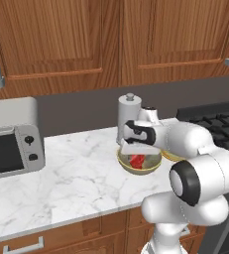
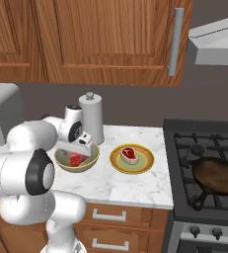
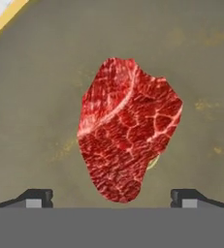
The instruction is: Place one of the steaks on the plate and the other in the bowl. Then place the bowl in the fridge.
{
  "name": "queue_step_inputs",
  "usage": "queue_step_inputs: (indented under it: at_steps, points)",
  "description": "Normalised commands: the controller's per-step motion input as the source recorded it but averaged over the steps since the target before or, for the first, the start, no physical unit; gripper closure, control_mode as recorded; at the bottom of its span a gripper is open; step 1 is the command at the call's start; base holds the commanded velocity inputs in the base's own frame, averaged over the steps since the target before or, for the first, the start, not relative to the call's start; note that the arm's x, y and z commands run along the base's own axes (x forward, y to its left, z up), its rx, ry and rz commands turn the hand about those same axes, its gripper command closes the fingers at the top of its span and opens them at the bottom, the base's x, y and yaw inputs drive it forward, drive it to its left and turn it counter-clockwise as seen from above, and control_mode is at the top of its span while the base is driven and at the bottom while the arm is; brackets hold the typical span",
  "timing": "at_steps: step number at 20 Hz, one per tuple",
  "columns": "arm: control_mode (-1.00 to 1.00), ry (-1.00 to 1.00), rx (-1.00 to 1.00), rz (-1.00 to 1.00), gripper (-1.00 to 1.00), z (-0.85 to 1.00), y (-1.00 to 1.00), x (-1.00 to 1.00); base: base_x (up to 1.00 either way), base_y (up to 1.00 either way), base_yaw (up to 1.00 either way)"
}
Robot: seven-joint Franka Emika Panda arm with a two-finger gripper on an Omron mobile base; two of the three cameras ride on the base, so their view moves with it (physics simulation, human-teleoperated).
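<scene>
Gripper (image 3: 111, 196): jaws spread wide, empty, poised directly over the bowl (image 1: 127, 166). Steak (image 3: 128, 128): loose on the bowl floor just beneath and between the fingertips, apparently released. Second steak (image 2: 130, 154): on the plate (image 2: 116, 163), beside the bowl.

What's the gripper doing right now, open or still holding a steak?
Gripper: open, holding nothing; its fingertips stand wide apart on either side of the steak, which lies in the bowl.

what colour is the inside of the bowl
Olive, a dull yellowish green, seen best in the hand view, where the bowl surrounds a red steak.
</scene>
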Motion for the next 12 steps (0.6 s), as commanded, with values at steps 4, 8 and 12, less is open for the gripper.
queue_step_inputs:
  at_steps: [4,8,12]
  points:
    - [-1.00,-0.16,0.00,0.00,-1.00,0.22,0.00,-0.02,0.00,0.00,0.00]
    - [-1.00,-0.21,0.00,0.00,-1.00,0.49,-0.01,-0.29,0.00,0.00,0.00]
    - [-1.00,-0.08,0.00,-0.02,-1.00,0.63,-0.10,-0.19,0.00,0.00,0.00]
